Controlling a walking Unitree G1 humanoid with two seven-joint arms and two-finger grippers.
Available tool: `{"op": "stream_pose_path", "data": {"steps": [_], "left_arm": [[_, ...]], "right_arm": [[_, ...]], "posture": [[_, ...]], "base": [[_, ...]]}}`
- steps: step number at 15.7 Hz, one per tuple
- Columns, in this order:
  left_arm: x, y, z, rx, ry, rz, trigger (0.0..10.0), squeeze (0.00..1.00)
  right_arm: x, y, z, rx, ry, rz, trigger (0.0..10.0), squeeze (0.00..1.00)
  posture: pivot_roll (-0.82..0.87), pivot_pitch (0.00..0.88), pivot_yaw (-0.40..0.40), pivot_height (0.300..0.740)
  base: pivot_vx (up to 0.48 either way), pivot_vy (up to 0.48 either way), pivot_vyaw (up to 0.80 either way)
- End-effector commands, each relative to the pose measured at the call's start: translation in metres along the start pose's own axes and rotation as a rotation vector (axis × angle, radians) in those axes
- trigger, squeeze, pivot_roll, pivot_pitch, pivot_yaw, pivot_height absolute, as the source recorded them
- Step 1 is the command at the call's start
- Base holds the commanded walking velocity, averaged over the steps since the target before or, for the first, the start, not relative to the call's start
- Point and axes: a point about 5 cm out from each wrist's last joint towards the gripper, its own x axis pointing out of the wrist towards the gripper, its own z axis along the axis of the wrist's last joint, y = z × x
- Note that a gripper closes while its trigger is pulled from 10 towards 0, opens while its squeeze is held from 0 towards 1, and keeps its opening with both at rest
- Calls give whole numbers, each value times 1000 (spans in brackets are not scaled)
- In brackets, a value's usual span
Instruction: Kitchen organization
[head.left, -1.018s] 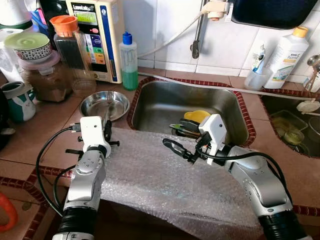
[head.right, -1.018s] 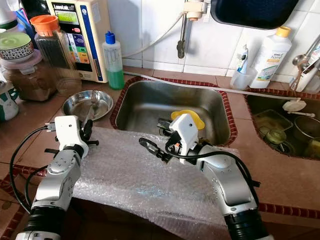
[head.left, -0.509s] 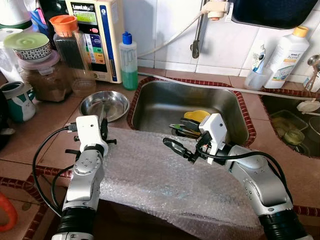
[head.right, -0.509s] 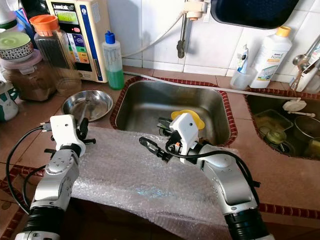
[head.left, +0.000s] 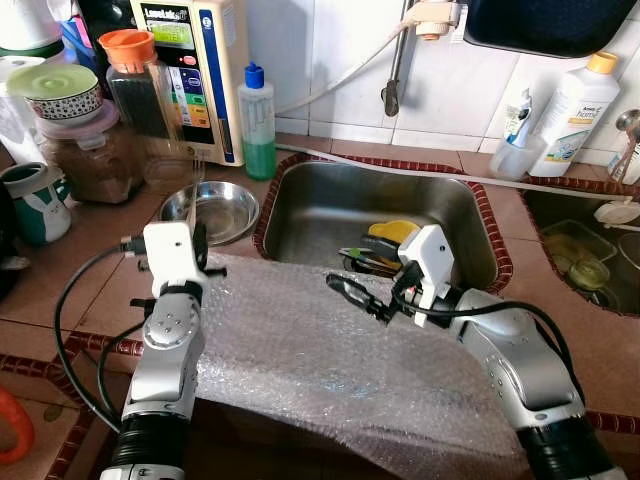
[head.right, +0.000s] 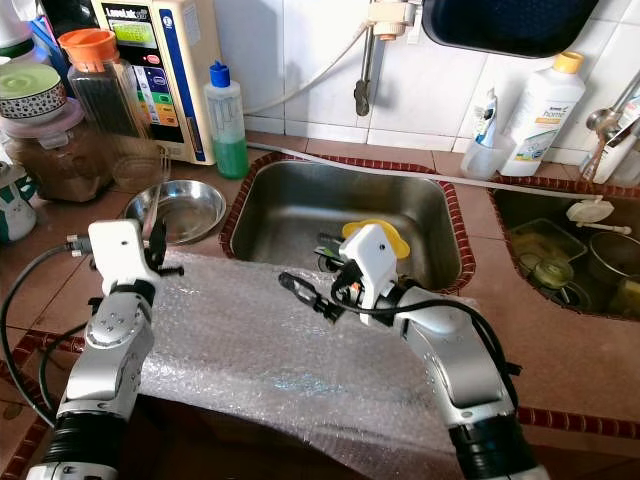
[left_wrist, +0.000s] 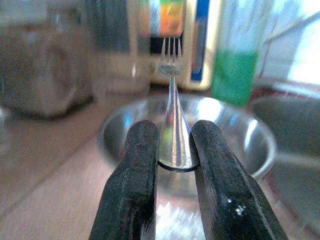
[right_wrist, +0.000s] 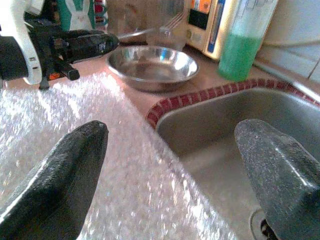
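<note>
The left gripper (left_wrist: 175, 165) has its jaws clenched on a fork (left_wrist: 172, 115), tines outward above the steel bowl (head.left: 212, 210), likely for stowing, while the right gripper (head.left: 350, 295) waits released over the bubble wrap (head.left: 330, 360).

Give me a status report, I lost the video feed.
Left tool shut on fork, held above the steel bowl. Right tool open, hovering over bubble wrap by the sink. Nothing in the way.

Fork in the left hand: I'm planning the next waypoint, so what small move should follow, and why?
Probably carry the fork onward past the steel bowl: the left hand is shut on its handle, tines aimed over the bowl, while the right hand hangs open above the bubble wrap.
</note>
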Motion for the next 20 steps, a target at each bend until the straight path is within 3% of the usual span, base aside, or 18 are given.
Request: {"op": "stream_pose_path", "data": {"steps": [1,3,5,6,7,8,10,13,20], "left_arm": [[2,-9,13,24,-71,-52,0,0],[-2,-17,16,50,-109,-99,0,0],[-5,-20,20,70,-147,-117,0,0],[-6,-22,24,71,-171,-131,0,0],[-7,-29,30,58,-196,-163,0,0],[-7,-33,35,55,-220,-194,0,0],[-13,-50,45,56,-284,-316,0,0],[-20,-65,48,26,-301,-402,0,0],[-22,-80,52,9,-313,-469,0,0]], "right_arm": [[2,-8,6,-3,-24,-39,10000,976],[12,-23,19,43,-90,-135,10000,961],[23,-30,32,72,-141,-154,10000,722],[30,-33,38,82,-160,-158,10000,310],[41,-41,47,113,-197,-173,10000,125],[45,-44,53,139,-220,-178,10000,24],[58,-50,67,264,-290,-191,10000,0],[70,-51,67,367,-309,-180,10000,0],[84,-53,63,474,-306,-145,10000,0]], "posture": [[10,0,-3,740],[17,0,-7,740],[26,0,-12,740],[30,0,-16,740],[36,0,-20,740],[40,0,-23,740],[44,0,-29,740],[51,0,-35,740],[38,0,-31,740]], "base": [[0,0,0],[0,0,0],[0,0,0],[0,0,0],[0,0,0],[0,0,0],[0,0,0],[0,0,0],[0,0,0]]}}
